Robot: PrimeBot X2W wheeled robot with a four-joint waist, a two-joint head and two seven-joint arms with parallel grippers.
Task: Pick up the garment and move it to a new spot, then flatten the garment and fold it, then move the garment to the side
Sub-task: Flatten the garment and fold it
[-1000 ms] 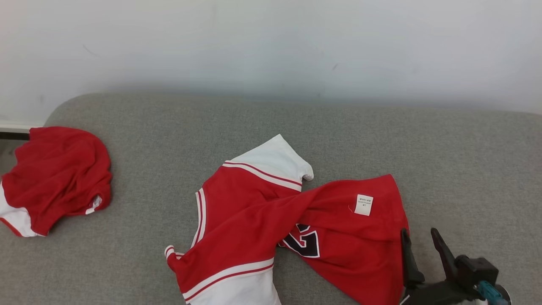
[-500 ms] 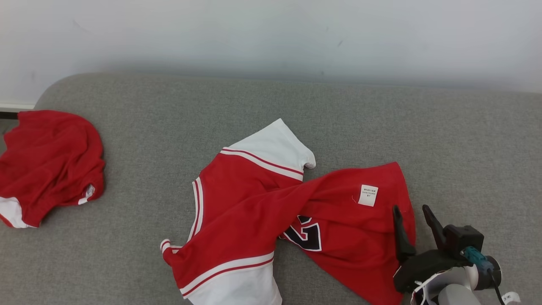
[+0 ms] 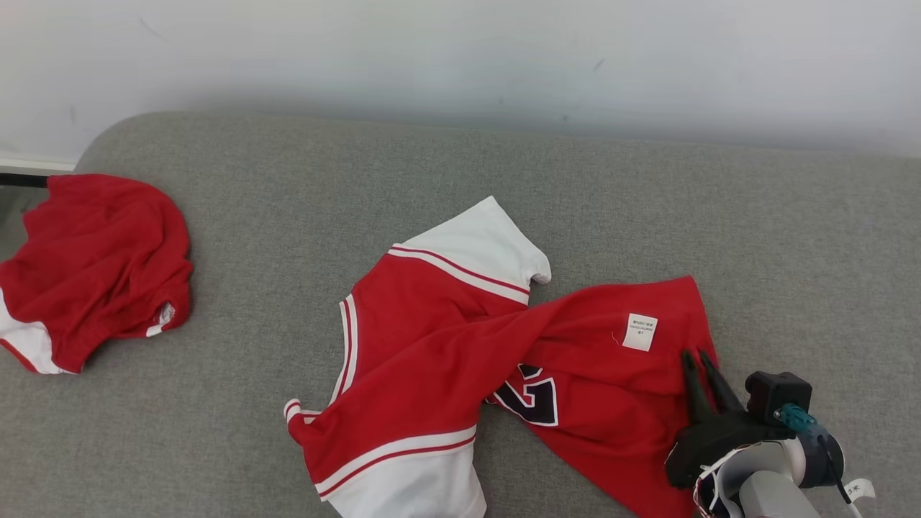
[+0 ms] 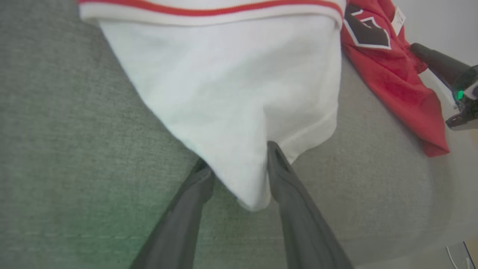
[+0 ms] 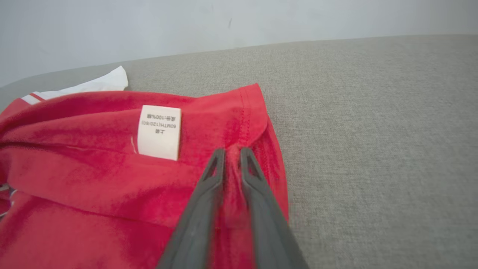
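The garment [image 3: 432, 345] is a red and white jersey with a dark number, lying crumpled on the grey cushion [image 3: 288, 194]. My right gripper [image 3: 696, 356] sits at the jersey's right hem below the white label [image 3: 640, 332]. In the right wrist view its fingers [image 5: 231, 151] stand close together, pinching a raised fold of red cloth [image 5: 93, 179]. My left gripper [image 4: 237, 158] is open and straddles the low corner of the white panel [image 4: 231, 93]; one fingertip is tucked under the cloth. The right gripper's dark finger [image 4: 440, 65] shows at that view's right edge.
A second red and white garment [image 3: 93, 266] lies bunched at the cushion's far left end. A pale wall [image 3: 460, 57] runs behind the cushion. The cushion's rounded front edge [image 4: 429, 224] drops off close to my left gripper.
My right gripper has moved forward onto the red hem, and its fingers have gone from wide apart to pinched together on a fold. The head camera has shifted slightly.
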